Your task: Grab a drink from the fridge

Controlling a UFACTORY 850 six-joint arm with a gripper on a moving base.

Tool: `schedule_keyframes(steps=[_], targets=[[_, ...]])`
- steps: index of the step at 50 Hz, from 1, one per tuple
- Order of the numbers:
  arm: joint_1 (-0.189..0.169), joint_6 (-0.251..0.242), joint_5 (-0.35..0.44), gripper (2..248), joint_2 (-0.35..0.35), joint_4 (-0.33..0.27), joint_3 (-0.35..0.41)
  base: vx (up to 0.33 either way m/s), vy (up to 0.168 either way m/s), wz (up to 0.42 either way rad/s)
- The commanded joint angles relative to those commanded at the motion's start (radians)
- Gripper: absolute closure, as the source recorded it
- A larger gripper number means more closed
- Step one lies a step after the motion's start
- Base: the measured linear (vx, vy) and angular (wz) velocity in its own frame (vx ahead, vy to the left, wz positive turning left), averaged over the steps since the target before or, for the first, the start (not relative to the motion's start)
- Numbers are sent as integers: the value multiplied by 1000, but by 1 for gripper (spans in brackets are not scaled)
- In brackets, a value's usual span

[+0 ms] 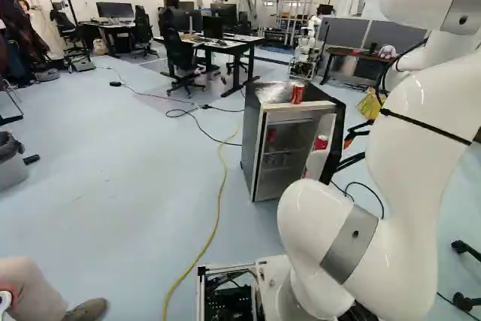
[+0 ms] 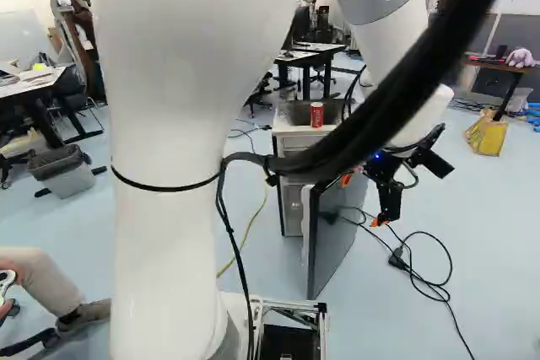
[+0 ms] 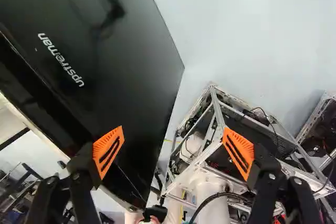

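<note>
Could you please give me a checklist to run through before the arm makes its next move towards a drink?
1. Fridge door open: ok, it stands swung out.
2. Gripper ready to grasp: ok, fingers apart with nothing held.
3. Drink visible inside: ok, a red can shows at the door's inner side; the can on top is not inside.
4. Gripper lined up with a drink: not ok, it is on the door's outer side.
5. Safe gap between gripper and door: cannot tell.
6. Yellow cable clear of the base's wheels: cannot tell, the wheels are not visible.
</note>
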Motion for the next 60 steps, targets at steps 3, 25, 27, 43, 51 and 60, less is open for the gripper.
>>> schedule_keyframes(steps=[3,25,27,43,51,60], targets=[[8,0,0,3,4,0,6,0,0,0],[71,0,0,3,31,0,45,0,0,0],[77,0,0,3,33,0,48,0,0,0],[128,0,0,3,47,0,68,0,0,0],[155,0,0,3,52,0,74,0,0,0],[184,0,0,3,54,0,77,0,0,0]])
